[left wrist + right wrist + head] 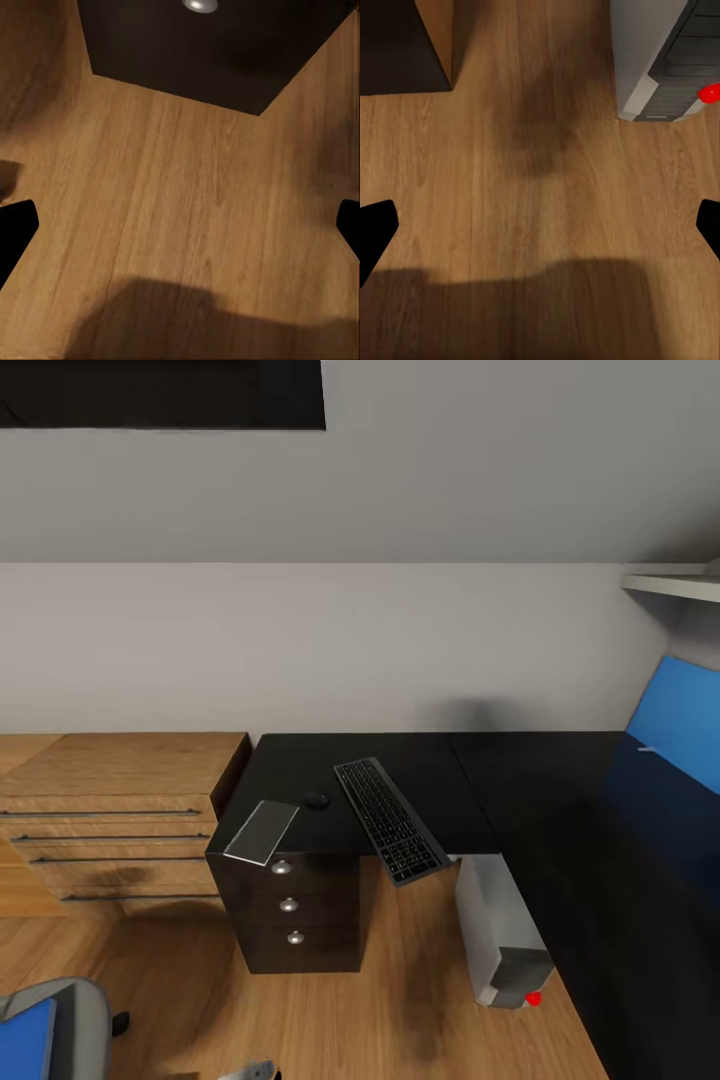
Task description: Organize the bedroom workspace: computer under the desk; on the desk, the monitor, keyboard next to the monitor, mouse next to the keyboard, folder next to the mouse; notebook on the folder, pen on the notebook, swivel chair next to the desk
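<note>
Keyboard (390, 819) overhangs the bench (540, 780) front edge, mouse (317, 798) just beside it near the left end; computer (497, 930) on floor under bench, folder (24, 1040) on swivel chair (75, 1010). Both grippers w/ fingers apart, holding nothing. Likely next: fetch folder, so turn to chair.

Glossy black desk (420, 760), wood-grain floor (330, 1020), metal drawer knobs (289, 905).

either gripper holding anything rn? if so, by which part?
Nothing is held. The left gripper and the right gripper both have fingertips spread wide, with only bare wooden floor between them.
</note>
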Available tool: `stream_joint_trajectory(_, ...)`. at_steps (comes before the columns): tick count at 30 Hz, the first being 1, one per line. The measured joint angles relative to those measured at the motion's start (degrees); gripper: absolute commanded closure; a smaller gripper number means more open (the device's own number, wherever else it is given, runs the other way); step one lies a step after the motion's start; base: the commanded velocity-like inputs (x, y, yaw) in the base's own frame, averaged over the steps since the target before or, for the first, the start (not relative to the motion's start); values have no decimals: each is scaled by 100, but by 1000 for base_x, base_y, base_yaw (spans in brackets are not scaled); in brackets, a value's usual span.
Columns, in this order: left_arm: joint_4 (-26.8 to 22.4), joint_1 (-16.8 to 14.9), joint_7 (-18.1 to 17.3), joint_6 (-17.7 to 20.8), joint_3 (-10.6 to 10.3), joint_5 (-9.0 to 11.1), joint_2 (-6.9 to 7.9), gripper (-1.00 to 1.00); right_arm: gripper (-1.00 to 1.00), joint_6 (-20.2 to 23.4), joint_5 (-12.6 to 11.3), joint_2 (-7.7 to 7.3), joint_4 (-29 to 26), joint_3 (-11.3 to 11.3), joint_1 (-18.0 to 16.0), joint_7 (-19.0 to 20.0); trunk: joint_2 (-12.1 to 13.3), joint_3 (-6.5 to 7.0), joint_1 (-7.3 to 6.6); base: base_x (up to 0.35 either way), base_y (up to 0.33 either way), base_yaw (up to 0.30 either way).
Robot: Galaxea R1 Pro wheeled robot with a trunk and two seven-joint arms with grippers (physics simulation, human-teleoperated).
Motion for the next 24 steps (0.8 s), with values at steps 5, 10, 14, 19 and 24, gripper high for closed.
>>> stream_joint_trajectory(5,0,162,3,3,3,5,-97,-100,-100,-69,-160,48,15,163,132,17,201,90,-110,0,0,0)
stream_joint_trajectory(10,0,323,4,10,15,17,-104,-100,-100,-79,-234,30,-6,241,295,23,401,179,-220,0,0,0)
stream_joint_trajectory(14,0,392,4,12,20,20,-102,-100,-100,-92,-243,22,-11,245,389,23,562,252,-308,0,0,0)
stream_joint_trajectory(19,0,394,4,3,29,31,-85,-100,-100,-133,-214,48,-14,300,395,31,762,341,-418,0,0,0)
stream_joint_trajectory(24,0,395,4,-7,31,38,-66,-100,-100,-144,-205,73,-105,319,397,33,963,431,-527,0,0,0)
